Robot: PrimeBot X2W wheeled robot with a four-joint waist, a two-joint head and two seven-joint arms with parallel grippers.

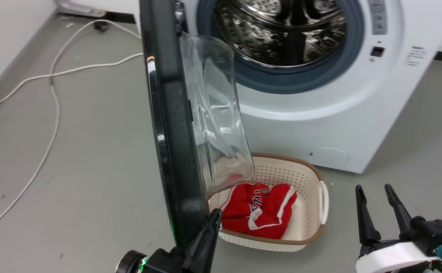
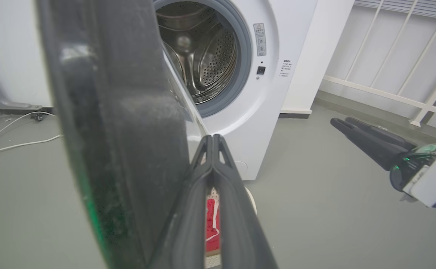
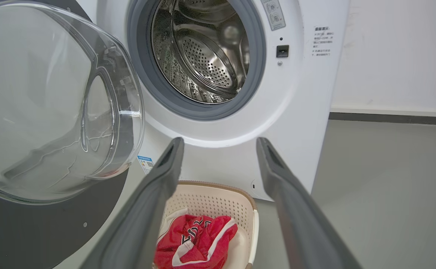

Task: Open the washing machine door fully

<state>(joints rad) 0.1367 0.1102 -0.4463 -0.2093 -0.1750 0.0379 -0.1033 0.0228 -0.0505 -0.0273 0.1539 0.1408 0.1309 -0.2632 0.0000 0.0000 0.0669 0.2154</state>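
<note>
- The left gripper point(image 1: 216, 214) is seen nearest, its two fingers pressed together with nothing between them. The tips are placed at the lower rim of the washing machine door point(image 1: 171, 132), on the door's glass side; whether they touch it cannot be told.
- The right gripper point(image 1: 373, 187) is held well apart from the door, on the same glass side, with its fingers spread and nothing held.
- The door is stood upright and is seen almost edge-on. Its plane is run from the far hinge out toward the robot, with the free rim nearest and the glass bowl point(image 1: 217, 113) bulged toward the robot's right.
- A cream basket point(image 1: 324, 203) is set on the floor just below the door's bowl, and a red garment point(image 1: 258, 210) is held in it.
- Beyond the door, the washing machine point(image 1: 300, 125) is found, with its steel drum point(image 1: 281, 30) open to view.
- On the door's other side, a white cable point(image 1: 57, 113) is trailed over the floor.
</note>
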